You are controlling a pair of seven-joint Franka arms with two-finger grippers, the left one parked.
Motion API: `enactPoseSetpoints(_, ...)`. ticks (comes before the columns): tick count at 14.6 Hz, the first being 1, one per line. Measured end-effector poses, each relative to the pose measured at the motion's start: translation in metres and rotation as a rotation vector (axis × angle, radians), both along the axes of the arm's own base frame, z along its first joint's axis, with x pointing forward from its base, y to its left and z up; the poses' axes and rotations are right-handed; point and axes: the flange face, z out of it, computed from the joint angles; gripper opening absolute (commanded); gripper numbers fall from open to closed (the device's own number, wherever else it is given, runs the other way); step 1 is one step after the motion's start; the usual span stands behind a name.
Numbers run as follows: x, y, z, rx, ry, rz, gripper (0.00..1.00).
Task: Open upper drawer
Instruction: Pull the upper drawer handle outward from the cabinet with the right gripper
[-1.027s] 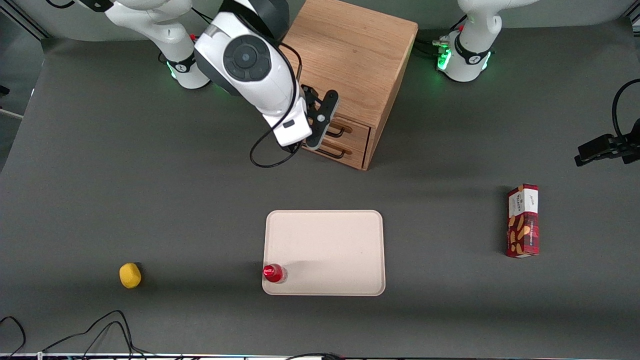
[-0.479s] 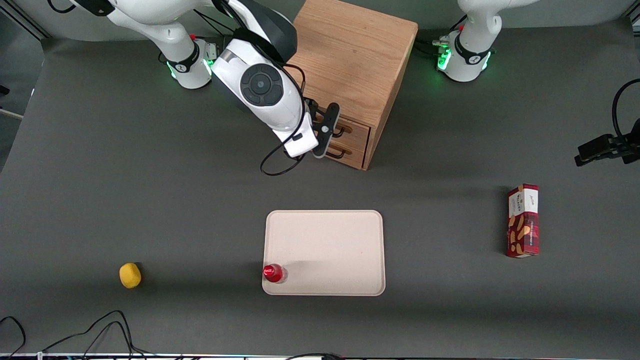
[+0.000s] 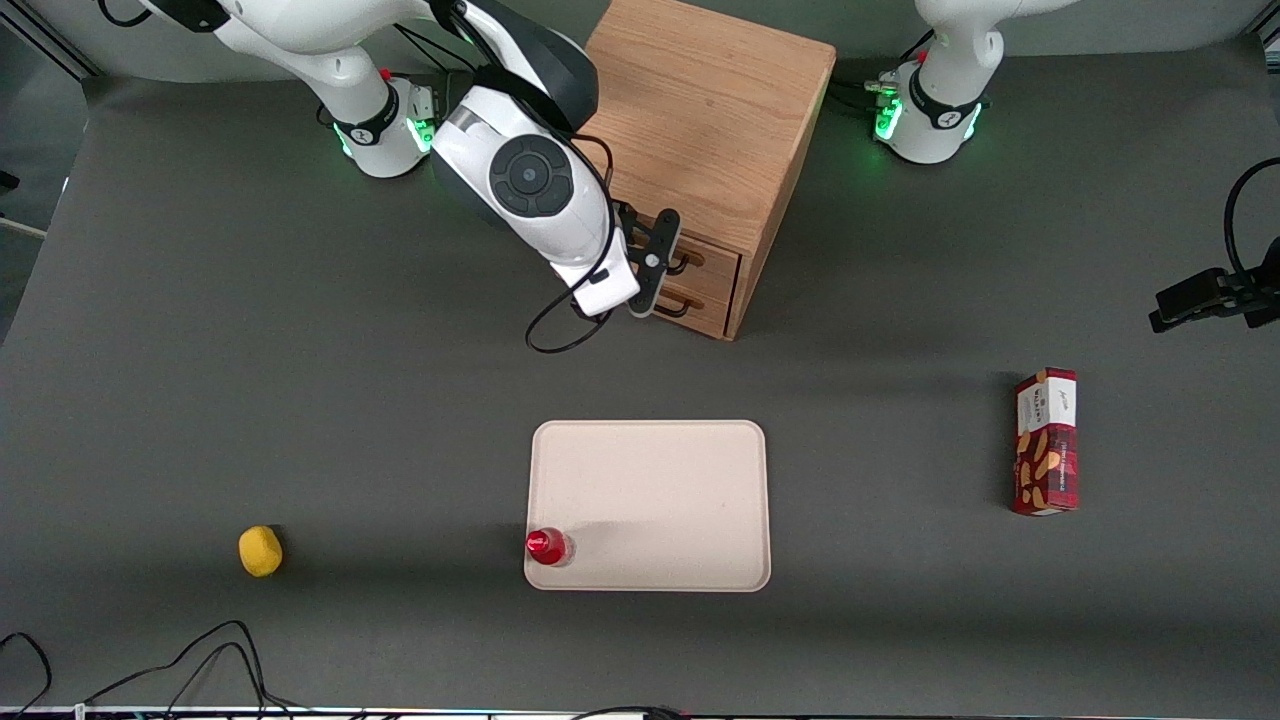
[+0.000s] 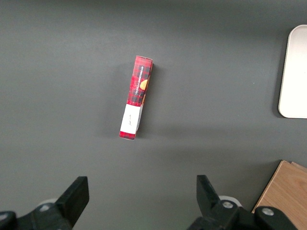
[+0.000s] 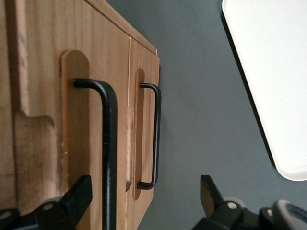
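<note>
Upper drawer [image 3: 708, 257] shut in cabinet [image 3: 705, 120], above lower drawer [image 3: 690, 303]; front faces tray [image 3: 650, 505], handle [image 5: 109, 143] running along front. Pincer [image 3: 655, 262] open astride handle, holding nothing.

— What lies around my gripper [image 3: 655, 262]?
— A dark grey matte counter [image 3: 300, 400], evenly lit, soft shadows under what stands on it.
— And nearer the front camera than my gripper?
— Black cables [image 3: 200, 660] loop over the counter's edge; past the rim, a pale floor strip [image 3: 20, 232].
</note>
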Motion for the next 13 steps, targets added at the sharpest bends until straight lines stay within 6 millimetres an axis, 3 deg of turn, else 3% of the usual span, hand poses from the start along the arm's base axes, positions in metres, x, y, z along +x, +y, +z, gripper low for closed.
enactPoseSetpoints(8,0.006,0.000,-0.018,-0.003,-0.029,0.008,1.00)
enactPoseSetpoints(13,0.025,-0.018,-0.025,-0.013,-0.046,-0.009,1.00)
